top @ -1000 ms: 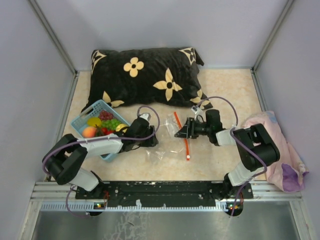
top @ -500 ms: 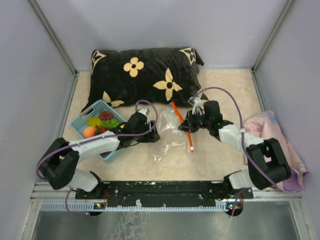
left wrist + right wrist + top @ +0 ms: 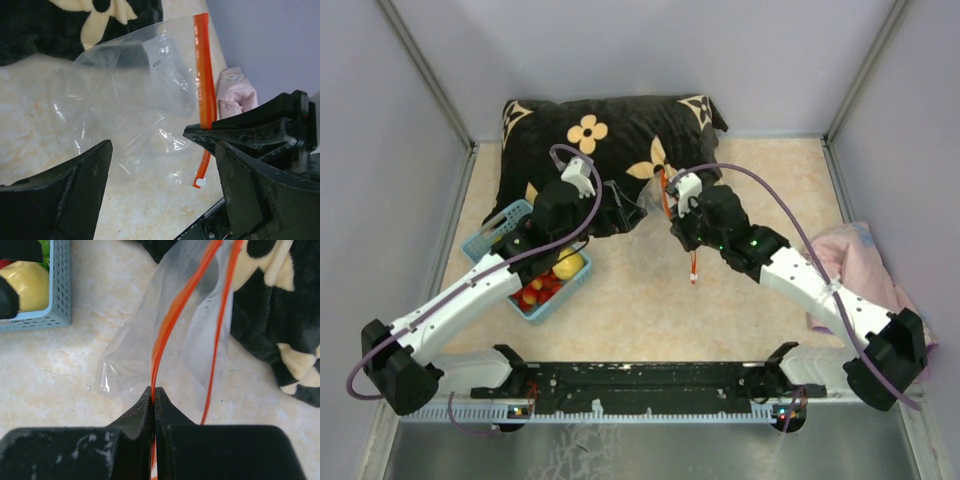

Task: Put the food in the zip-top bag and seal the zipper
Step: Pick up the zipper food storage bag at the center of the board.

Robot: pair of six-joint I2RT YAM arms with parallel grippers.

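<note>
– Right wrist view: our right gripper (image 3: 154, 392) is clamped tight on the zipper (image 3: 172, 320), with the bag (image 3: 135, 350) stretching out from it near the pillow (image 3: 280, 315).
– And our left gripper (image 3: 163, 145)?
– Fingers spread wide and gripping nothing, the bag just ahead of them. We see the food (image 3: 567, 265) in the basket (image 3: 542, 308).

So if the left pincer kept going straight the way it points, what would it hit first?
Most likely the clear zip-top bag, right ahead of the left pincer; the black pillow lies beyond it, though depth is unclear.
</note>
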